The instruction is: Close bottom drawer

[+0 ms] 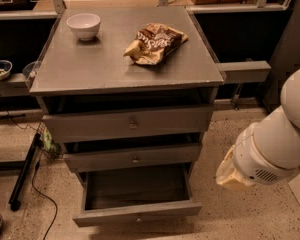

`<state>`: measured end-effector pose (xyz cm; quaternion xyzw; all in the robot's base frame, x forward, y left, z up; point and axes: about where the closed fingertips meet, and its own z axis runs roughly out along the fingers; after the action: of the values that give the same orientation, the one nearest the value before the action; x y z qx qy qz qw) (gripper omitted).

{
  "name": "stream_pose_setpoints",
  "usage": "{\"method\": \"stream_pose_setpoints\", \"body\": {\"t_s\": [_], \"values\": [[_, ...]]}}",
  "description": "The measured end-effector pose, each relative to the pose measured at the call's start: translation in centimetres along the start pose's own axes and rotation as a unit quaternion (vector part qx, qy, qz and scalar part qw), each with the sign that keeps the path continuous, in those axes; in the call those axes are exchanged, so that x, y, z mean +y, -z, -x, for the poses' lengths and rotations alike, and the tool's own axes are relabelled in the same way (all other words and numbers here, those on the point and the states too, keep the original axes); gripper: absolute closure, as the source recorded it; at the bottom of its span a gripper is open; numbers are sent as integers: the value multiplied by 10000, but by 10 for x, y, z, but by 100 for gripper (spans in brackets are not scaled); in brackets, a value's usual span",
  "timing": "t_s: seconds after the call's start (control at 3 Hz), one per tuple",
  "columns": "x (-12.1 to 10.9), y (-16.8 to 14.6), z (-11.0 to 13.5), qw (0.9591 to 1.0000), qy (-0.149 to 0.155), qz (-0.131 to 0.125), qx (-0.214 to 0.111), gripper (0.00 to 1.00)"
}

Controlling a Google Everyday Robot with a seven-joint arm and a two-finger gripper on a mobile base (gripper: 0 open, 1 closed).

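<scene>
The bottom drawer point(137, 213) is seen pulled well out of the grey cabinet point(90, 69), at the near foot of it, just above the speckled floor point(225, 219). Its front is a shallow grey panel with one small round metal knob point(138, 219) at the middle. Behind the panel a dark rectangular box is exposed. The middle drawer point(132, 158) above it is set slightly forward, and the top drawer point(130, 124), with a taller and wider front, is set above that.

The gripper point(229, 174) is found at the right of the scene, at the cream-coloured end of the white arm point(280, 139), about level with the cabinet top. Whether it is open or closed cannot be told. The bottom drawer lies to its left, apart from it, with bare floor between the drawer's right corner and the gripper. No contact between the two is shown.

On the cabinet top a white bowl point(85, 25) is placed at the far left and a crumpled snack bag point(155, 43) at the far right.
</scene>
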<state>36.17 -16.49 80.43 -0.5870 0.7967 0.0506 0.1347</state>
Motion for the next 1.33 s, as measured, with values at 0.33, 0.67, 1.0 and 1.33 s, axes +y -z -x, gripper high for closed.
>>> {"method": "stream_pose_setpoints", "body": {"t_s": [0.33,0.67,1.0,1.33], "values": [[8,-22,-10,9997,-219,122,-77,100],[17,-61,-26,9978,-579,281,-128,100],[21,-114,-40,9945,-942,413,-187,100],[18,-139,-42,9925,-1092,504,-229,100]]}}
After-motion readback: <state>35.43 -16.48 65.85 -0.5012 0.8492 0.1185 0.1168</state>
